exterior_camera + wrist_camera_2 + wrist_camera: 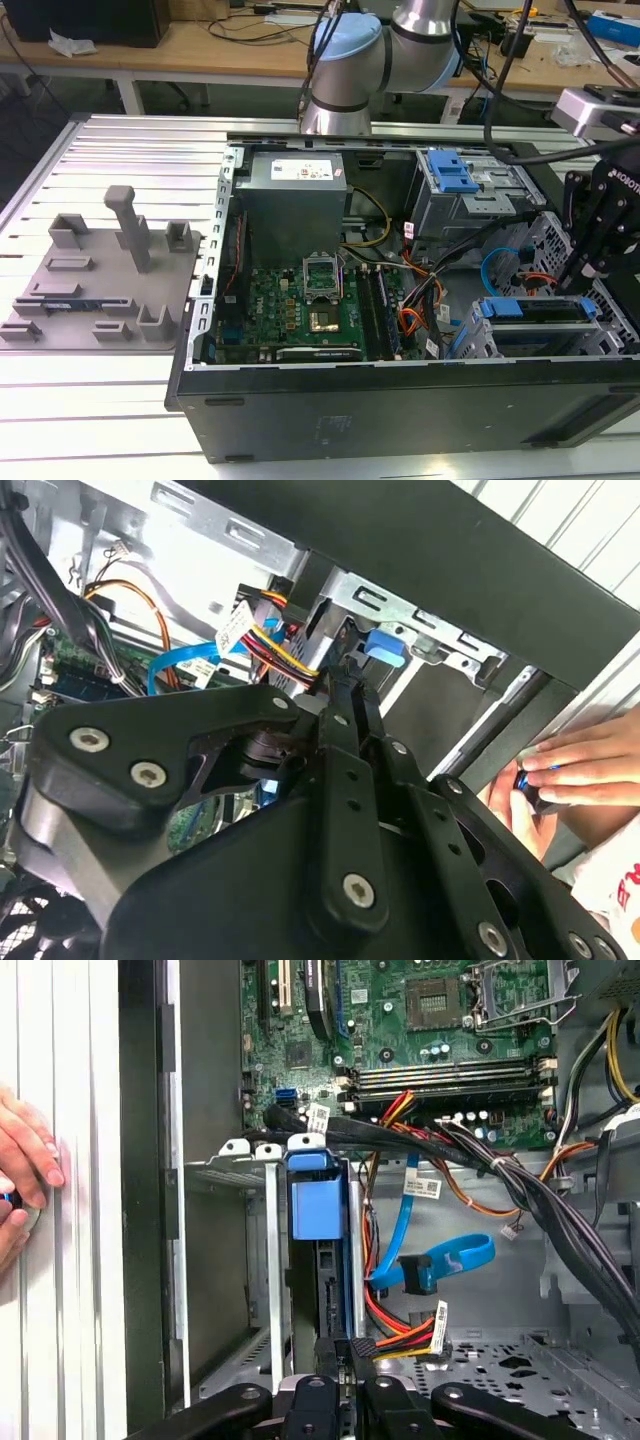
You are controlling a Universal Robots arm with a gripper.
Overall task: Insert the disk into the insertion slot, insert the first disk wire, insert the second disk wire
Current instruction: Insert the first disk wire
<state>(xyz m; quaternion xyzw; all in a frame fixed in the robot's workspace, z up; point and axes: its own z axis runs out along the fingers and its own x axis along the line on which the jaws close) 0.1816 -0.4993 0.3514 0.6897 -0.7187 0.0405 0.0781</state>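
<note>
1. Disk (535,308) — clipped in its blue carrier — lies inside the insertion slot (470,338), at the near corner of the open computer case (400,410) on the exterior view's right.
2. Edges: the case's black near wall runs just beside the slot, and the silvery cage rim closes in on both long sides of the carrier.
3. Open room: beyond the disk's end there is a pocket of perforated case floor. A loose blue flat cable (430,1265) crosses it, and a thick black cable bundle (520,1190) slants above it.
4. The gripper (347,1352) sits at the disk's end. Its fingers (338,750) are drawn almost together, clenched on a black plug (363,1345) trailing red, yellow and black wires. Whether the plug is seated in the disk cannot be told.
5. A person's hand (25,1175) rests on the bench (100,400) outside the case wall — well apart from the fingers.
6. A grey fixture tray (100,280) lies on the bench at the exterior view's left, apart from the case.
</note>
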